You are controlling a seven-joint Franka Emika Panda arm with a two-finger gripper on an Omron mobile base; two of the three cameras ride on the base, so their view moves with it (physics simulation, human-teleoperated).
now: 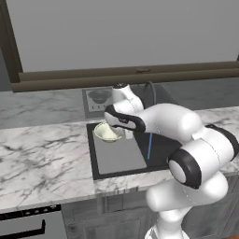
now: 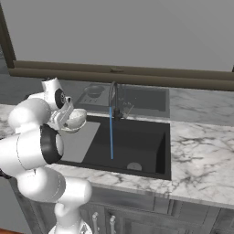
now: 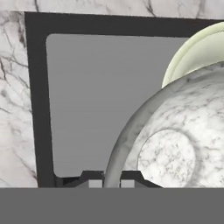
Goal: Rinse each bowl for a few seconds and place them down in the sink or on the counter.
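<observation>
From the left base view, the end effector [image 1: 117,129] hangs over the left part of the wide black rectangular sink [image 1: 95,156], clamped on the rim of a speckled grey-white shallow bowl. The pale cream bowl with greenish inside [image 1: 106,132] sits just beside it, above the flat grey panel [image 1: 119,156].

From the right base view, the speckled bowl [image 2: 74,118] is held at the sink's left end, well left of the thin blue water stream [image 2: 111,132] falling from the dark arched tap [image 2: 113,93]. White marble-look bench [image 2: 201,160] surrounds the basin.

In the hand view, the end effector [image 3: 111,183] pinches the speckled bowl's [image 3: 175,144] rim edge-on. It looks stiff, light, glazed and likely slippery when wet, so that rim pinch seems the sensible hold.
</observation>
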